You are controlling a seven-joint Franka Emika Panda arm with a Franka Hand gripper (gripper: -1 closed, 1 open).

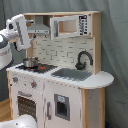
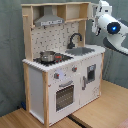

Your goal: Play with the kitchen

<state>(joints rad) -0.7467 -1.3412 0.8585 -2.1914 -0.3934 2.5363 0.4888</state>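
Arm [image 1: 19,31] is seen upper left in the first exterior view beside the kitchen [image 1: 60,75], pot [image 2: 48,56] on stovetop; finger state cannot be told.

The robot arm [image 1: 17,31] is showing a white, glossy shell of rounded, bulky segments in both exterior views, with dark grey bands sitting at the joints. In the second exterior view, the arm [image 2: 111,27] is wearing a black round cap where a small blue light is glowing.
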